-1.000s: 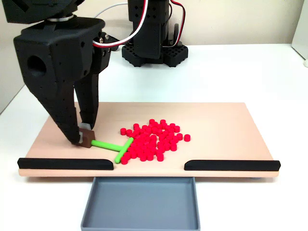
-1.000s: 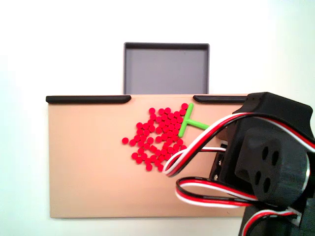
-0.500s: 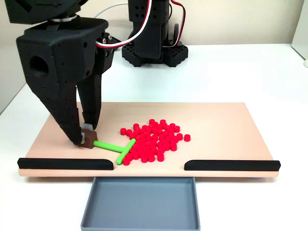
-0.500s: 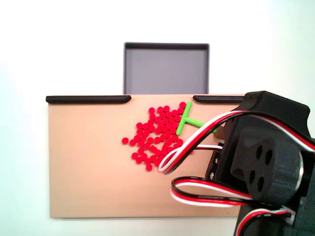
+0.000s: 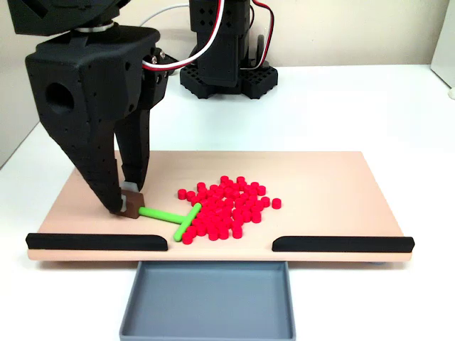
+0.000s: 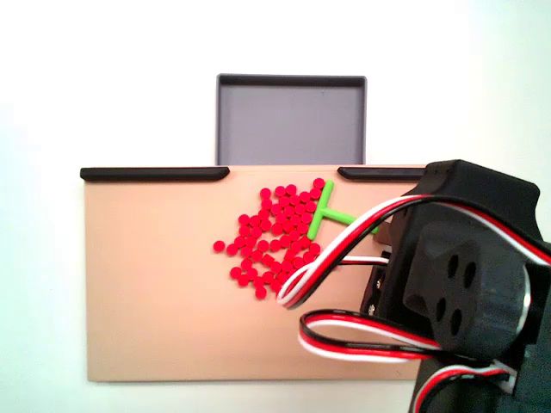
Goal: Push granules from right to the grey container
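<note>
Granules [image 5: 226, 208] lie in a loose red cluster on the beige board [image 5: 320, 192], slightly left of the board's middle in the front fixed view and a short way behind its front edge. None are seen inside the grey container [image 5: 207, 302], which sits below and against that front edge, lined up with the gap between the two black strips [image 5: 97, 241] [image 5: 343, 244]. The strips evidently serve as fences, so that beads can leave the board only through the gap and drop into the tray.

A green T-shaped pusher [image 5: 173, 216] lies flat on the board, its crossbar touching the left flank of the cluster in the front view; in the fixed view from above the same crossbar [image 6: 318, 209] sits on the cluster's right flank, near the gap. The stem runs back to a small brown block held at the fingertips.

The gripper [image 5: 126, 201] is clamped on that block, its tips down at board level, which keeps the crossbar low enough to sweep beads rather than ride over them.

Judgement: the push is under way but no transfer is complete. The crossbar's slant suggests beads would be steered forward toward the gap; stragglers at the far edge of the cluster may need a second pass.
</note>
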You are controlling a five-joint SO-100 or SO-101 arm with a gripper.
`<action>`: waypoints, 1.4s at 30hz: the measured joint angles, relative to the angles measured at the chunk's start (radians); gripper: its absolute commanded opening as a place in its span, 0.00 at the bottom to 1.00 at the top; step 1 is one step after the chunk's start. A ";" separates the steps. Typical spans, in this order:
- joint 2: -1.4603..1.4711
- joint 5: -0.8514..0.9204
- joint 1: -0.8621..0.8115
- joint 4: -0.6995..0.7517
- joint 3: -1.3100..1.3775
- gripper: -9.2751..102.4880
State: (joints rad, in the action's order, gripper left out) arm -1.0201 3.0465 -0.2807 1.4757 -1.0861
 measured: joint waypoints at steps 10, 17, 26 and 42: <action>-0.146 -0.064 -0.048 0.011 -0.003 0.08; -0.357 -0.508 -0.014 0.012 -0.173 0.08; -0.566 -0.965 0.098 0.011 -0.410 0.08; -0.637 -1.370 0.244 0.071 -0.515 0.08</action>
State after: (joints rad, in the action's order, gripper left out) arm -1.6567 1.6766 -0.0368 1.5463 -1.6015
